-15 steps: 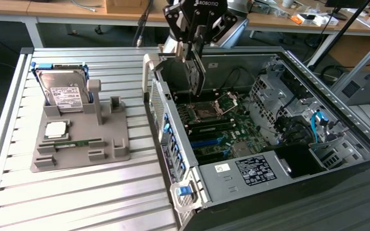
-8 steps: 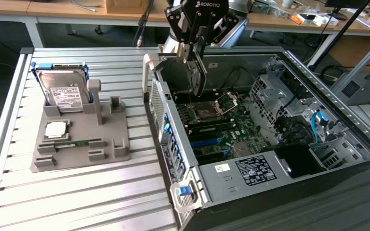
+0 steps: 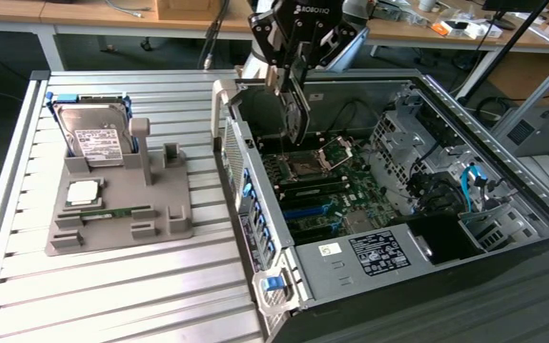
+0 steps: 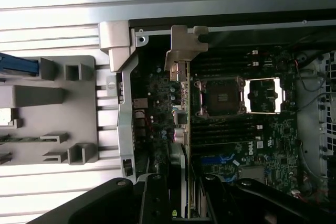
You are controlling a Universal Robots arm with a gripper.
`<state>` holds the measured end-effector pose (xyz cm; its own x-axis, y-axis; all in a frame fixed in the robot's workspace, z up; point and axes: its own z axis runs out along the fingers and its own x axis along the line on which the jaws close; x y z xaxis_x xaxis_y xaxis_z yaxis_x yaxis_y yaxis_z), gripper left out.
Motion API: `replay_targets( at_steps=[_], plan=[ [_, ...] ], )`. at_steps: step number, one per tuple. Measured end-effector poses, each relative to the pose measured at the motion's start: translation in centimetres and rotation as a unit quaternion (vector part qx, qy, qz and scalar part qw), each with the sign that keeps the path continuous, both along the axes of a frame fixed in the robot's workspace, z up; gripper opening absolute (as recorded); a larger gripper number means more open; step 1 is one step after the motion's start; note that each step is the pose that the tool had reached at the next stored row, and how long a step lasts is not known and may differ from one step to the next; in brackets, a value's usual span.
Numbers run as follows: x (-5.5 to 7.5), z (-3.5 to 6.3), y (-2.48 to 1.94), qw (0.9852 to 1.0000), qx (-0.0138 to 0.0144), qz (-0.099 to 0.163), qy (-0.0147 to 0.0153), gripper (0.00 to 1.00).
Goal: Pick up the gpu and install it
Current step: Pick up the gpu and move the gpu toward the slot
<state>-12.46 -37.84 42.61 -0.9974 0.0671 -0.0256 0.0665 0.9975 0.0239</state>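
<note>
Closest to my wrist camera, the gripper (image 4: 182,195) is clamped on the gpu (image 4: 181,124). The card hangs on edge over the motherboard (image 4: 252,140), just inside the rear wall of the case (image 3: 241,153), with open board toward the CPU socket (image 4: 219,96). The case sits on a slatted table (image 3: 112,300), and the arm reaches straight down.

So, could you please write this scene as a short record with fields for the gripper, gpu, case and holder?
gripper: shut on the gpu
gpu: held on edge, hangs above the motherboard
computer case: open, lying on its side
grey holder: beside the case, carries the hard drive and the memory stick
</note>
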Motion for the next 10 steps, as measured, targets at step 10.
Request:
replay_targets(
  at_steps=[10],
  plan=[
    [0.49, -0.29, -0.05, 1.0000, 0.0000, 0.000, 0.0000, 0.27]
  ],
)
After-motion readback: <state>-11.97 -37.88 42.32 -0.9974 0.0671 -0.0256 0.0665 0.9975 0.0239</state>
